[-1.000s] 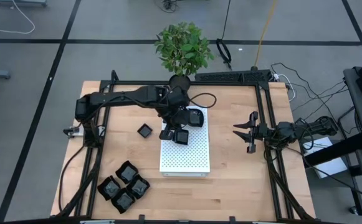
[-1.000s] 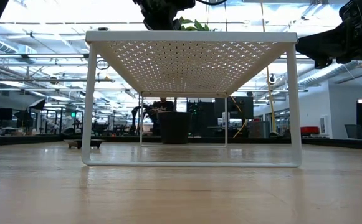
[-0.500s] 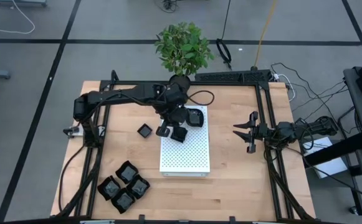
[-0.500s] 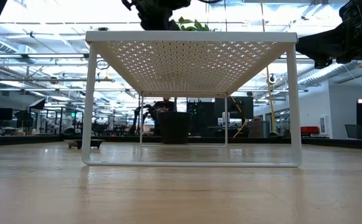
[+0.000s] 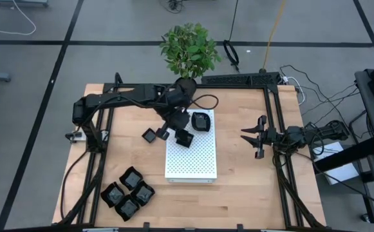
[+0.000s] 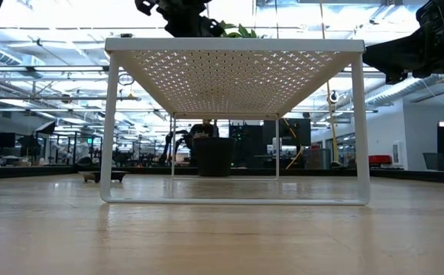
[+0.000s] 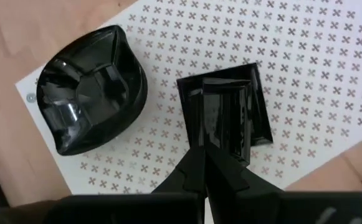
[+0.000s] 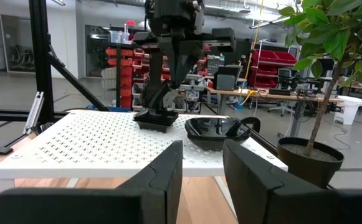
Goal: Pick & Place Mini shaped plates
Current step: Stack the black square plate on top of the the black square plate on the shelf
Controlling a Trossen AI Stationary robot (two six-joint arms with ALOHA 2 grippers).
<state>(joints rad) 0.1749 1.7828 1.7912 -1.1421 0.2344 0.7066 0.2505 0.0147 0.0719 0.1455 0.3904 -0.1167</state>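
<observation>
A small square plate (image 7: 227, 112), glossy black with raised straight walls, sits flat on the white perforated board (image 5: 196, 161) near the board's 11 o'clock corner; it is turned slightly out of line with the board's edges and, being square, shows no clear long axis. Just beside it, toward 2 o'clock, lies a rounded plate (image 5: 201, 122), shiny black with a soft bulging rim and a stepped hollow, its longer side running roughly from 12 to 6 o'clock. The board is matte white metal punched with small crosses and stands on thin legs. The left gripper (image 5: 164, 134) hangs over the board's 9 o'clock edge, its dark fingers pressed together on the edge of another small square plate, their tips pointing at the one on the board from close by. On the pale wooden table (image 5: 238, 193) at 9 o'clock of the board rests another small square plate (image 5: 149, 135), and at 7 o'clock four larger wavy-edged plates (image 5: 128, 192) crowd together, touching. The right gripper (image 5: 250, 136) waits at 3 o'clock, well apart from the board, jaws apart with nothing between them. A leafy potted plant (image 5: 190, 50) stands at 12 o'clock.
</observation>
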